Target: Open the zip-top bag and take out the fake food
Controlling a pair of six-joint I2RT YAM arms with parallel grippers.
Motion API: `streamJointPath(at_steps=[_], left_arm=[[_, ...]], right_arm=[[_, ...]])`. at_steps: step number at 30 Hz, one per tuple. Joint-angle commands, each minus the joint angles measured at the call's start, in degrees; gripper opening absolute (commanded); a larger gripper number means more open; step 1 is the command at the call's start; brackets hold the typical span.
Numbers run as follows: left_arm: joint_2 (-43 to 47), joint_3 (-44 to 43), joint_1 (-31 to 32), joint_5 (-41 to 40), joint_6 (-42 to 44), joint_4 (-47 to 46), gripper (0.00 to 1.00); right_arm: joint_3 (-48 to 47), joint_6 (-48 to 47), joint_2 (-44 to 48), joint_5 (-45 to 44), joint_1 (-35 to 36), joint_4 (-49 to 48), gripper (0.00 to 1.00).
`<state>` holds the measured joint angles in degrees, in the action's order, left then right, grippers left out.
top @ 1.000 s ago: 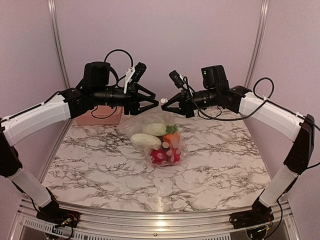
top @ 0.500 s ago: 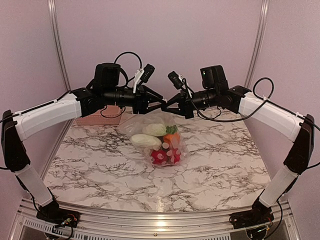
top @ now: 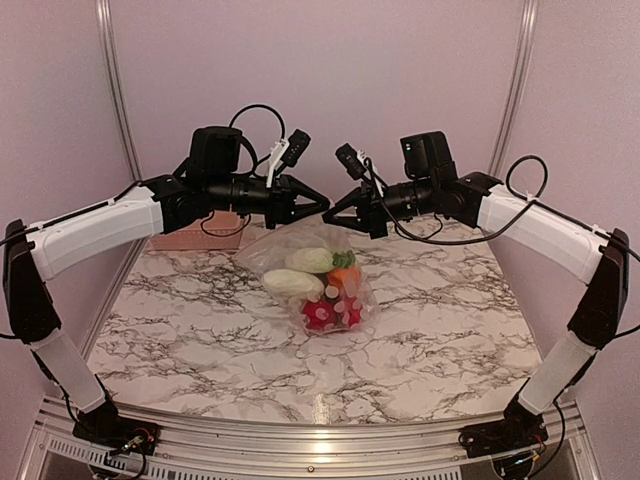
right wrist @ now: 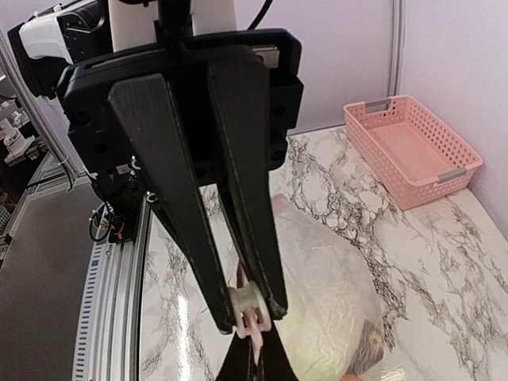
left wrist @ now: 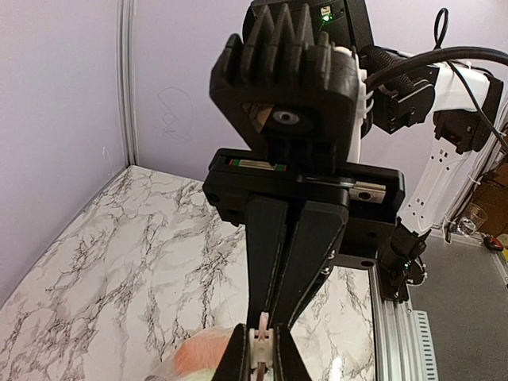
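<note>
the white marble-patterned table top with grey veins (top: pixel 200 340) carries two things. a transparent, crinkly plastic zip-top bag (top: pixel 262 252) rests on it with its lower part, while its upper edge stands raised off the surface. inside the bag lie glossy toy fruits and vegetables (top: pixel 300 280) in pale green, orange and red. a pink slotted plastic basket (right wrist: pixel 409 147) sits on the marble left of the bag and farther back, apart from it.

text — none readable | labels, brands — none | numbers, signs: none legible
</note>
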<state>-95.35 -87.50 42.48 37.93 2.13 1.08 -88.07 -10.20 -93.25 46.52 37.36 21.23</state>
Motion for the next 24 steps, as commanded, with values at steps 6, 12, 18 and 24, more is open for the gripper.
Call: streamJointPath(at_steps=[6,12,18,24], left_arm=[[1.41,1.41,-0.71,-1.4,3.22,5.07,0.0],[3.04,3.45,-1.47,-3.51,6.84,7.68,0.0],[3.61,5.01,-2.19,-4.94,8.67,9.49,0.0],[4.91,7.32,-4.0,-6.1,9.28,9.5,0.0]], right_arm=[[1.55,0.78,3.11,-1.99,0.44,-1.19,0.0],[3.87,2.34,5.24,-1.67,-0.66,-3.55,0.0],[6.46,3.72,7.38,-0.94,-1.98,-5.96,0.0],[8.87,4.44,9.58,-0.86,-3.85,-6.69,0.0]])
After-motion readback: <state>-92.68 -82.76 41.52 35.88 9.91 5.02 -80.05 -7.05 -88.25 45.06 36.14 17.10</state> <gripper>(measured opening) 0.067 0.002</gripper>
